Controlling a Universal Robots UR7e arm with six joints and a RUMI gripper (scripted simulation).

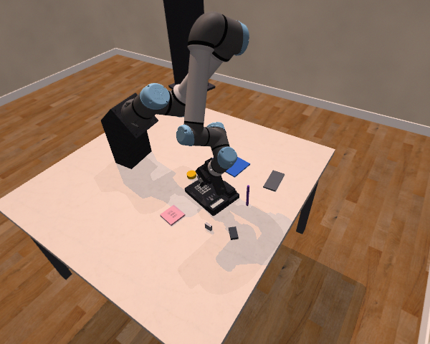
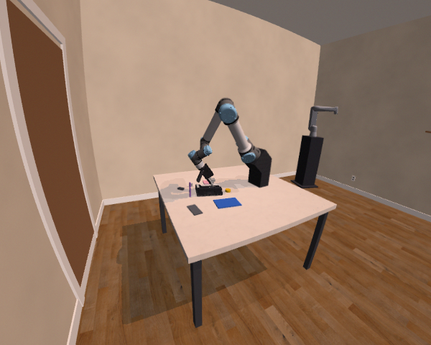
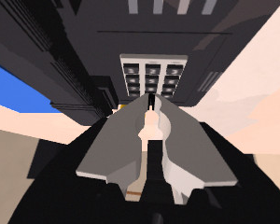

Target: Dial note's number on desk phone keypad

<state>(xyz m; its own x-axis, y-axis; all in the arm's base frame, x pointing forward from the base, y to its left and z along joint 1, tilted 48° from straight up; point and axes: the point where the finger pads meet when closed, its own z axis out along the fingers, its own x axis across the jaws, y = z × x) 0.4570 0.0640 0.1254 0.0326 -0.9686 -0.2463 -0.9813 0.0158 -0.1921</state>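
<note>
The black desk phone sits on the table. Its keypad has dark keys in a light frame; three columns show in the wrist view, with the lowest part hidden by the fingertips. The handset lies along the phone's side, partly hidden behind the wrist parts. My gripper is shut and empty. Its tips are over the lower end of the keypad, at the middle column; I cannot tell whether they touch a key. The pink note lies beside the phone, its writing too small to read.
A yellow disc and a blue folder lie close to the phone. An upright purple pen, a grey slab, a dark block and a small clip-like item are also nearby.
</note>
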